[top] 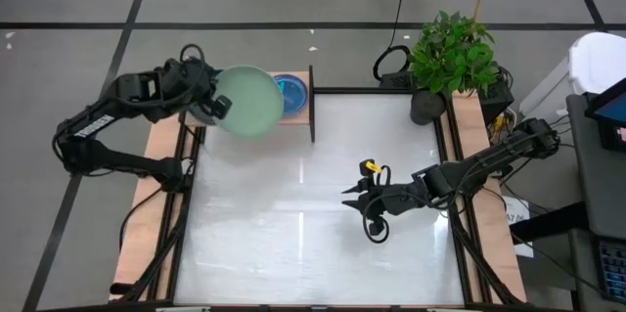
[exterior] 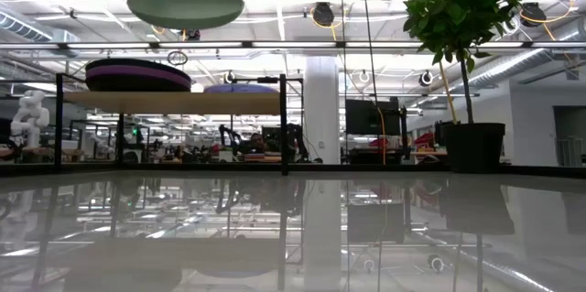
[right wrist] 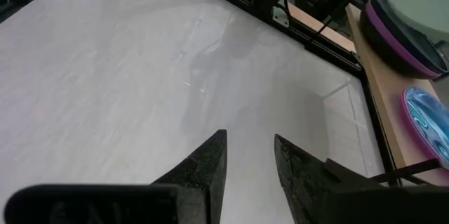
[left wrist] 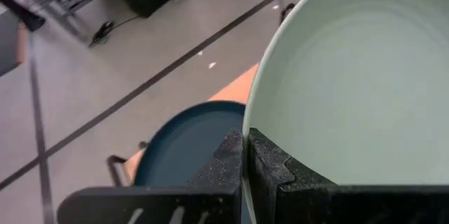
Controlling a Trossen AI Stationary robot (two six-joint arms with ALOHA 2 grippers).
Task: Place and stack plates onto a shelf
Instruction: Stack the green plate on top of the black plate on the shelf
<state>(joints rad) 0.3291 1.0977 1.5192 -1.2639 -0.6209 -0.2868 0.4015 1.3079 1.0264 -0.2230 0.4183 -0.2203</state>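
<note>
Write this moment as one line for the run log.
left gripper: shut on sage-green plate, held above shelf | right gripper: open, empty, over table | shelf: black-purple stack

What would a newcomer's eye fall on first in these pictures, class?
The sage-green plate, clamped at its rim by the left gripper, hangs above the stack of black and purple plates on the shelf. A potted plant stands at the table's far right corner.

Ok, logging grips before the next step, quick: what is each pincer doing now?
Left pincer: closed on the sage-green plate, held above the shelf.
Right pincer: open, empty, over the table.
</note>
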